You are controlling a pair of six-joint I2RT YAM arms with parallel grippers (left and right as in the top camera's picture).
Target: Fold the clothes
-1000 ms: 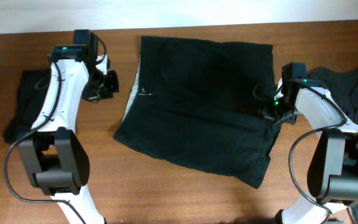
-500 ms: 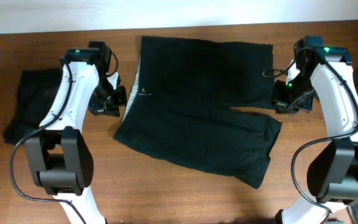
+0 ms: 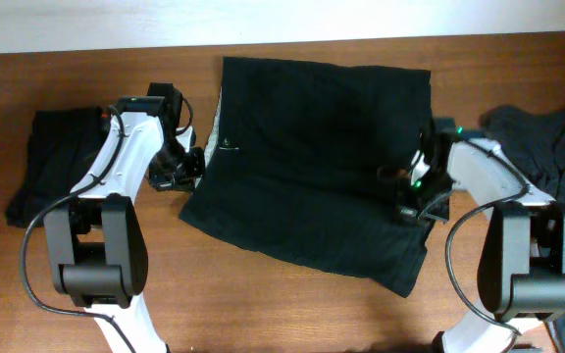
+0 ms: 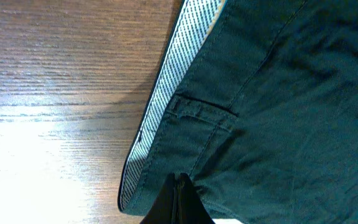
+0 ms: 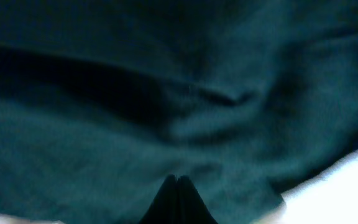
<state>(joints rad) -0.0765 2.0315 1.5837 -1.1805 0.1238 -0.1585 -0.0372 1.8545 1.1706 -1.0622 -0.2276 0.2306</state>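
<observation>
One garment point(image 3: 52, 162) at nine o'clock looks folded, while the shorts point(image 3: 312, 167) lie flat and unfolded at centre, left gripper point(image 3: 192, 169) closed at their nine-o'clock edge, right gripper point(image 3: 405, 204) closed at their four-o'clock edge, pinch unclear, and a heap point(image 3: 547, 147) at three o'clock looks untouched.

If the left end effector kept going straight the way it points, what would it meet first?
Probably the black shorts, just inside the pale waistband strip; the shut left end effector sits over that fabric, though depth is unclear.
</observation>
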